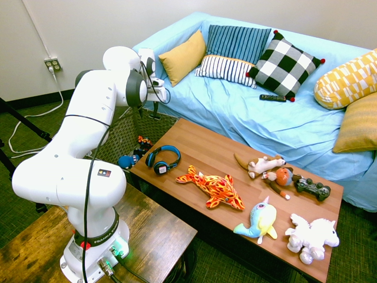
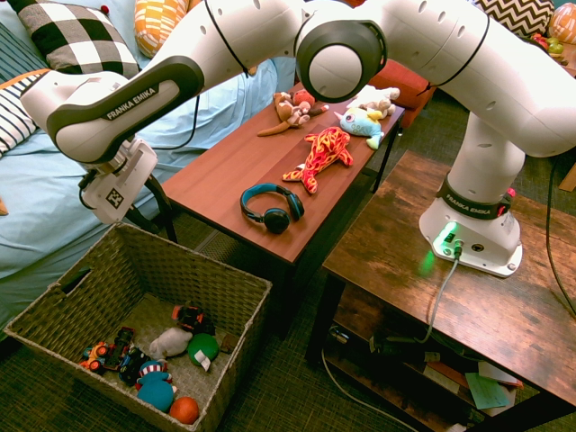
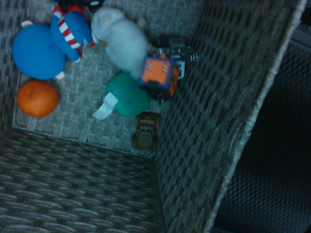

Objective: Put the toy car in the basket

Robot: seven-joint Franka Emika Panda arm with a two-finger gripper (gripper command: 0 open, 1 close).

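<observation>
Toy car: small, boxy, orange and blue, inside the wicker basket (image 2: 205,270), beside the green plush (image 3: 127,94); toy car (image 3: 158,73) looks released.
End effector (image 1: 154,111): above the basket; from here I cannot tell whether it is spread or pressed together.
Handling: probably the finishing step; confirm the car is free, then rise straight up, slowly, keeping clear of the woven rim.
</observation>
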